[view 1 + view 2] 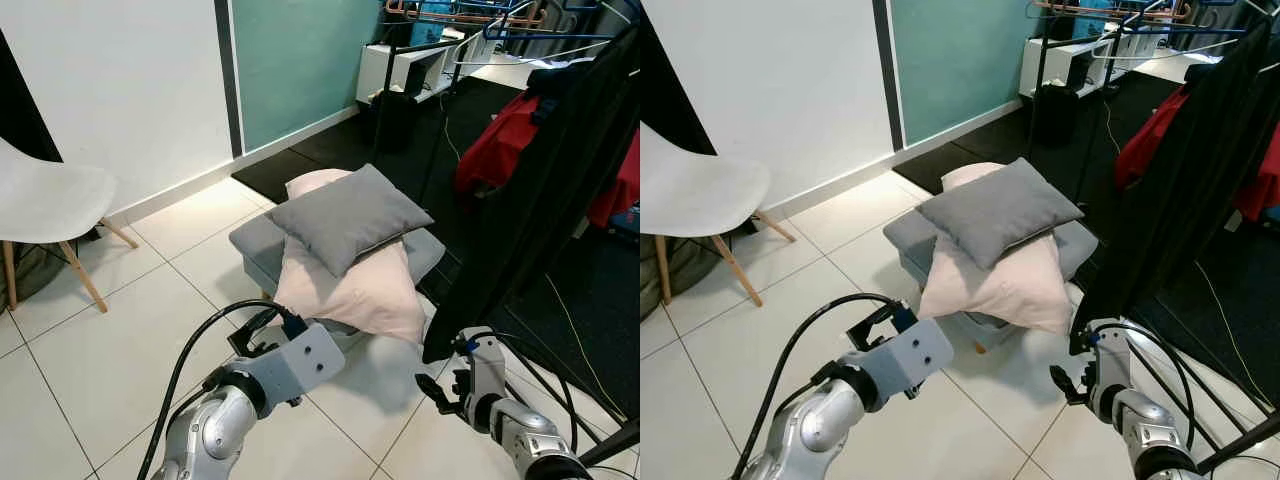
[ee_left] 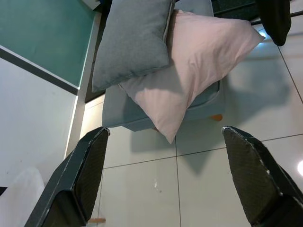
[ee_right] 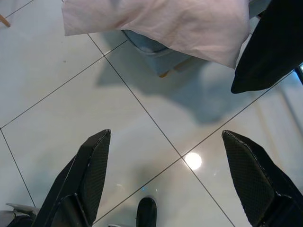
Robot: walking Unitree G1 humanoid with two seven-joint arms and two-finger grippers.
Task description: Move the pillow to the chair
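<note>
A grey pillow (image 1: 350,215) lies on top of a pale pink pillow (image 1: 355,290), both stacked on a low grey-blue footstool (image 1: 250,243) ahead of me. The pink one hangs over the stool's near edge. A white chair (image 1: 50,205) with wooden legs stands at the far left by the wall. My left gripper (image 2: 165,177) is open and held low in front of the stool, nothing between its fingers. My right gripper (image 3: 165,177) is open too, over bare floor tiles near the stool's corner. Both arms (image 1: 260,385) are raised at the bottom of the head views.
A clothes rack with hanging black fabric (image 1: 545,190) and red garments (image 1: 500,140) stands close on the right, beside the stool. A black cable (image 1: 195,345) loops off my left arm. White tiled floor (image 1: 170,270) lies between stool and chair; dark mat (image 1: 290,165) by the teal wall.
</note>
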